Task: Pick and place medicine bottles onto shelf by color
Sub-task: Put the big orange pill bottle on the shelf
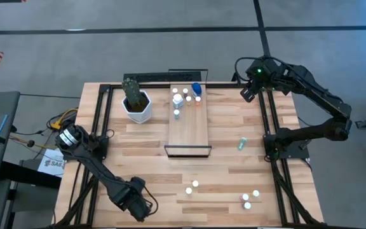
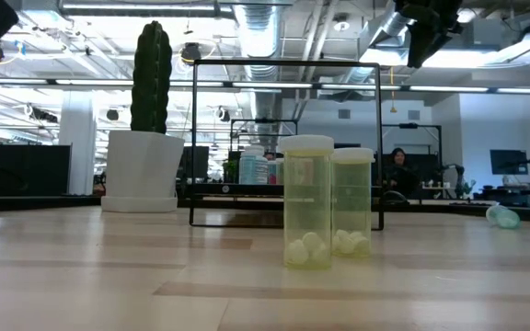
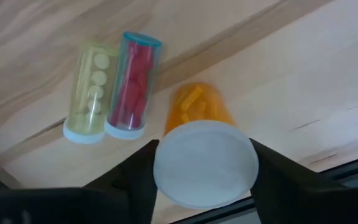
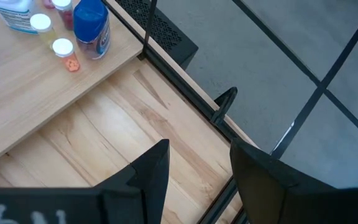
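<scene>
My left gripper is at the table's near left and is shut on an orange bottle with a white cap. A yellow bottle and a red bottle lie side by side on the table just beyond it. The shelf lies mid-table; several small bottles and a blue one stand at its far end. A green bottle lies to its right. My right gripper is open and empty above the table's far right edge. My left gripper pinches the orange bottle's white cap between its two fingers, one finger on each side of the cap's rim. The fingers come from above, along the bottle's axis. The body points down toward the table, a little tilted; I cannot tell whether its bottom touches.
A white hexagonal pot with a cactus stands left of the shelf's far end. Two white-capped bottles stand near the table's near edge, and three more at the near right. A dark metal frame runs along the table's sides.
</scene>
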`<state>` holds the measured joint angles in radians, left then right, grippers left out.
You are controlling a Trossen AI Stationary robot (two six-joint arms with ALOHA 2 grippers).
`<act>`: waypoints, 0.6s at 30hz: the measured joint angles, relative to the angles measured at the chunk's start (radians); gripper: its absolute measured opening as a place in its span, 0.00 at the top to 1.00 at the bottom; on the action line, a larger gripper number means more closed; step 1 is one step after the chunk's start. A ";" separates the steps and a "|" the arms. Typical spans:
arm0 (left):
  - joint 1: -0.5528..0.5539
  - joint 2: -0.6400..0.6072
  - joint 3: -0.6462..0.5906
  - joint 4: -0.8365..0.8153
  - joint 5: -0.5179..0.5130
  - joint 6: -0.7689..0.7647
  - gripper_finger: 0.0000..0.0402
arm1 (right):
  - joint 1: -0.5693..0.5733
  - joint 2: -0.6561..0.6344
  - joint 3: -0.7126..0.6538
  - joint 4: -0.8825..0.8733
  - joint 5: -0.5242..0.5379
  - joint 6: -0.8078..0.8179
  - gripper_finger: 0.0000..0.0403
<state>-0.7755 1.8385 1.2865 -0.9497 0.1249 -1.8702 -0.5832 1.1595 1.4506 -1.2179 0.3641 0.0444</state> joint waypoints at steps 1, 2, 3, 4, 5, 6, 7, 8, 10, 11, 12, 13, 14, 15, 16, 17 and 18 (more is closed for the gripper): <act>0.002 0.000 0.000 0.000 0.003 0.000 0.56 | 0.000 0.000 0.000 0.000 0.000 0.000 0.53; 0.005 0.000 0.000 0.000 0.007 0.004 0.57 | 0.000 0.000 0.000 0.000 0.000 0.000 0.53; 0.008 0.000 0.000 0.000 0.012 0.008 0.57 | 0.000 0.000 0.000 0.000 0.000 0.000 0.53; 0.013 0.000 0.000 -0.001 0.016 0.016 0.57 | 0.000 0.000 0.000 0.000 0.000 0.000 0.53; 0.018 0.000 0.000 -0.001 0.021 0.026 0.57 | 0.000 0.000 0.000 0.000 0.000 0.000 0.53; 0.024 0.000 0.000 -0.003 0.024 0.036 0.56 | 0.000 0.000 0.000 0.000 0.000 0.000 0.53; 0.032 0.000 0.002 -0.011 0.024 0.049 0.55 | 0.000 0.000 0.000 0.000 0.000 0.000 0.53; 0.039 0.001 0.010 -0.034 0.020 0.063 0.53 | 0.000 0.000 0.000 0.000 0.000 0.000 0.53; 0.056 0.001 0.041 -0.096 0.004 0.114 0.48 | 0.000 0.000 0.000 0.000 0.000 0.000 0.53; 0.065 0.001 0.062 -0.129 -0.005 0.141 0.47 | 0.000 0.000 0.000 0.000 0.000 0.000 0.53; 0.074 0.001 0.083 -0.169 -0.015 0.170 0.46 | 0.000 0.000 0.000 0.000 0.000 0.000 0.53; 0.083 0.001 0.107 -0.213 -0.026 0.203 0.46 | 0.000 0.000 0.000 0.000 0.000 0.000 0.53; 0.093 0.001 0.134 -0.259 -0.037 0.235 0.47 | 0.000 0.000 0.000 0.000 0.000 0.000 0.53; 0.103 0.001 0.160 -0.303 -0.047 0.267 0.48 | 0.000 0.000 0.000 0.000 0.000 0.000 0.53; 0.113 0.000 0.185 -0.344 -0.059 0.300 0.49 | 0.000 0.000 0.000 0.000 0.000 0.000 0.53; 0.124 0.000 0.211 -0.388 -0.074 0.330 0.51 | 0.000 0.000 0.000 0.000 0.000 0.000 0.53; 0.135 0.000 0.241 -0.438 -0.092 0.360 0.53 | 0.000 0.000 0.000 0.000 0.000 0.000 0.53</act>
<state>-0.6409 1.8389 1.5274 -1.3877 0.0331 -1.5104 -0.5833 1.1593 1.4506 -1.2181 0.3641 0.0444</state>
